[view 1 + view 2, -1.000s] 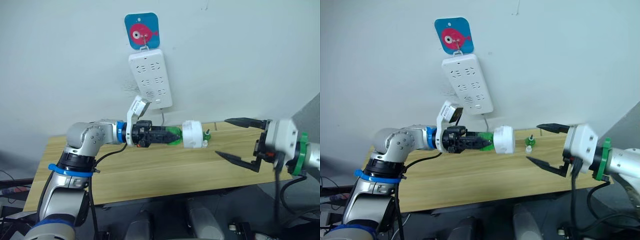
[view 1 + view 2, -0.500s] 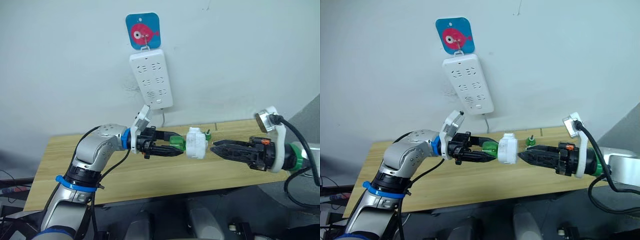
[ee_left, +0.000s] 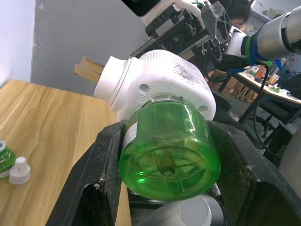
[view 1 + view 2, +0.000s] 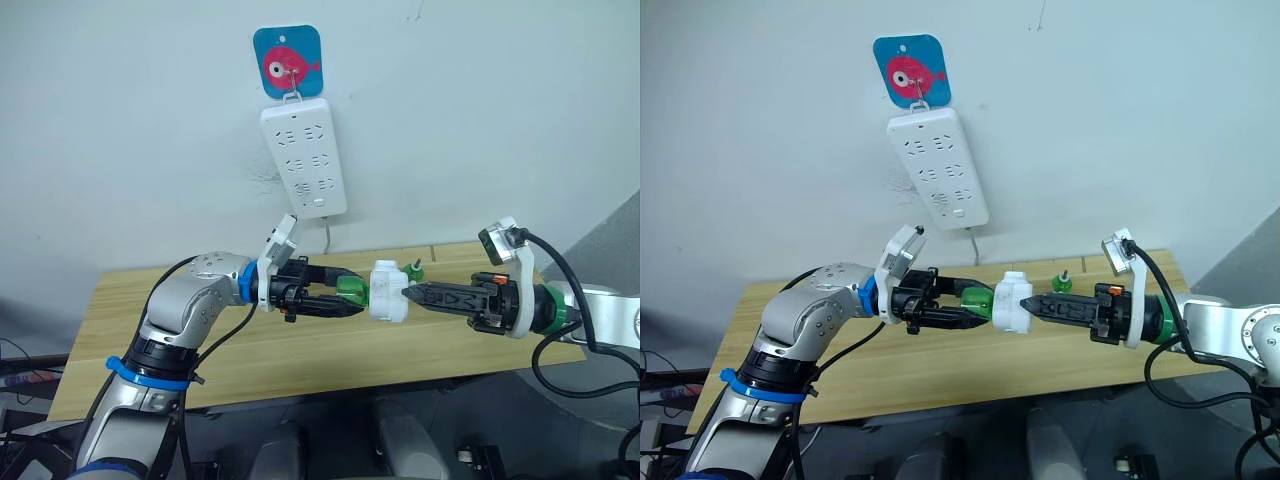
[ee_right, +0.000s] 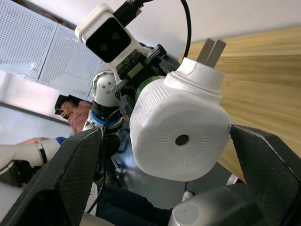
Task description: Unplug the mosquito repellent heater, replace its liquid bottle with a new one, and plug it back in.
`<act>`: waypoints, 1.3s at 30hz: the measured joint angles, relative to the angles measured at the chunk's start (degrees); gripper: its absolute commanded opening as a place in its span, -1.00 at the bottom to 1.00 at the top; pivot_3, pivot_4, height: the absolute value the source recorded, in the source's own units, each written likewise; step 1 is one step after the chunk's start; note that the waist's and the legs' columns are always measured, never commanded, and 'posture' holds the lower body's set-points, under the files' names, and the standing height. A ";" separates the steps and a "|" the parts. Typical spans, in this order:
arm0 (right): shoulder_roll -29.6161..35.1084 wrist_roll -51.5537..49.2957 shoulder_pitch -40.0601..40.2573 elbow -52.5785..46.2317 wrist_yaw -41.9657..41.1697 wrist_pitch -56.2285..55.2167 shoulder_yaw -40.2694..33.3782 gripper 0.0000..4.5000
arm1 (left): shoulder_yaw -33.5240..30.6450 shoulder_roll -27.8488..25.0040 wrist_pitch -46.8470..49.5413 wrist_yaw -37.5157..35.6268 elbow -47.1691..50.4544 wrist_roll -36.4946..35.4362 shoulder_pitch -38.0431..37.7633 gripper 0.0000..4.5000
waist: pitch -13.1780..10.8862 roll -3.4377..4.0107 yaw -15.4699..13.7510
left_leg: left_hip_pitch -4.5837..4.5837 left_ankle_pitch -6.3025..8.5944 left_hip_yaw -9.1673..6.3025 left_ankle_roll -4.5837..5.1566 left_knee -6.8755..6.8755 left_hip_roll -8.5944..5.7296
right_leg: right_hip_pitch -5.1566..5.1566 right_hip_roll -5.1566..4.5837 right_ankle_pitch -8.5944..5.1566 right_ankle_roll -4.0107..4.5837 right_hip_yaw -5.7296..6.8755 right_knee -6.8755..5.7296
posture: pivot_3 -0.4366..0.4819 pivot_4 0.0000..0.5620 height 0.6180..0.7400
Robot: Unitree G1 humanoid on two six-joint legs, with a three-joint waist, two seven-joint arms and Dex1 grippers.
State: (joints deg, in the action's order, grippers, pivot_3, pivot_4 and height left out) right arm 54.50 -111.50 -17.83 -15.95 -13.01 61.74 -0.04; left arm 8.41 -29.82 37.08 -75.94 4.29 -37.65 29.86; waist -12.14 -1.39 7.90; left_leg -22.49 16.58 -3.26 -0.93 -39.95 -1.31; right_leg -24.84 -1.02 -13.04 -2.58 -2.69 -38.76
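Two grippers meet in mid-air above the wooden table (image 4: pixel 300 345), with the mosquito repellent heater (image 4: pixel 388 291) caught between them. From the robot's left, the left gripper (image 4: pixel 352 292) has its black fingers pressed on the green liquid bottle (image 3: pixel 168 154), which sits in the heater's socket. From the other side the right gripper (image 4: pixel 413 293) reaches in; in its wrist view its two fingers (image 5: pixel 73 174) stand spread on either side of the white body, and I cannot tell whether they press it. The heater's two metal prongs (image 5: pixel 211 49) stick out free, plugged into nothing.

Behind all this, on the pale wall, a white power strip (image 4: pixel 303 155) hangs from a hook on a blue card with a red fish (image 4: pixel 288 61), its cord dropping behind the table. On the tabletop near the far edge, just past the heater, stand a small green bottle (image 4: pixel 1062 283) and a white cap (image 3: pixel 19 170) beside it. A person (image 5: pixel 75 113) shows in the background of the right wrist view.
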 measured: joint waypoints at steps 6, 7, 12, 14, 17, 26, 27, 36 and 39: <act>-1.22 0.00 -0.94 1.16 0.84 1.70 0.06 1.00 | -0.31 -0.05 -0.25 0.02 0.00 0.07 -0.53 0.04 | 0.00 0.00 0.00 | 0.00 0.00 -0.02 0.00 0.00 0.00 | -0.01 0.00 0.00 0.00 0.01 0.00 | -0.49 -0.46 1.00; -1.17 0.00 -0.94 1.24 0.78 2.04 -0.02 1.00 | -0.30 -0.16 -0.35 -0.05 0.00 0.09 -0.63 0.04 | 0.00 0.00 -0.01 | 0.00 0.00 -0.02 0.00 0.00 0.00 | -0.01 0.00 0.00 0.00 0.01 0.00 | -0.48 -0.47 1.00; 0.74 0.00 -0.65 1.36 -0.78 4.30 -1.05 1.00 | 0.23 0.34 -2.24 -0.49 0.39 0.13 -0.85 0.04 | 0.00 0.01 -0.08 | -0.01 0.00 -0.02 0.00 0.00 0.00 | -0.01 0.00 0.00 0.00 0.01 0.00 | -0.48 -0.48 1.00; 2.78 -0.02 0.58 1.37 -1.99 5.28 -2.19 1.00 | 0.24 0.42 -2.59 -0.50 0.50 0.12 -0.86 0.04 | 0.01 0.01 -0.12 | -0.01 0.00 0.00 0.00 0.00 0.00 | -0.01 0.00 0.00 0.00 0.02 0.01 | -0.48 -0.48 1.00; 4.70 -0.02 2.15 1.63 -3.35 6.26 -3.59 1.00 | 0.24 0.47 -2.57 -0.40 0.53 0.11 -0.85 0.04 | 0.01 0.01 -0.15 | -0.01 0.00 0.04 0.00 0.00 0.00 | -0.01 0.00 0.00 0.00 0.01 0.01 | -0.49 -0.49 1.00; -0.31 -0.02 2.86 1.66 -3.66 5.77 -3.09 1.00 | 0.24 0.75 -2.22 -0.34 1.68 -0.01 -0.68 0.04 | 0.02 0.01 -0.11 | -0.02 0.00 0.07 0.00 0.00 0.01 | -0.02 0.03 0.00 -0.01 0.01 0.00 | -0.49 -0.49 1.00; -0.85 -0.02 2.57 1.70 -3.61 5.75 -3.06 1.00 | 0.24 0.84 -2.20 -0.26 1.82 -0.05 -0.53 0.04 | 0.02 0.01 -0.11 | -0.02 0.00 0.05 0.00 0.00 0.01 | -0.02 0.02 0.00 -0.01 0.00 0.00 | -0.49 -0.49 1.00; -5.53 -0.02 0.12 2.38 -2.48 5.71 -1.43 1.00 | 0.25 1.48 -1.10 0.47 2.72 -0.48 -0.29 0.04 | 0.03 0.02 -0.10 | -0.03 0.00 -0.01 0.00 0.00 0.01 | -0.03 0.02 0.00 0.00 0.01 -0.01 | -0.47 -0.49 1.00; -6.49 -0.02 -0.90 2.64 -1.61 5.71 -1.18 1.00 | 0.25 1.68 -0.87 0.70 3.42 -0.49 -0.29 0.04 | 0.03 0.02 -0.08 | -0.02 0.00 -0.02 0.00 0.00 0.01 | -0.03 0.02 0.00 0.00 0.02 -0.01 | -0.47 -0.49 1.00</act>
State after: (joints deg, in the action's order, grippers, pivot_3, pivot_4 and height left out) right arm 48.00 -111.53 -18.73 -13.31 -14.61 67.45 -1.21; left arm 8.66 -28.14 36.21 -75.24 7.71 -38.14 29.57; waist -12.11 -1.37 7.82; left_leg -22.52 16.58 -3.27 -0.93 -39.95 -1.30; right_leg -24.86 -1.00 -13.04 -2.58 -2.68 -38.77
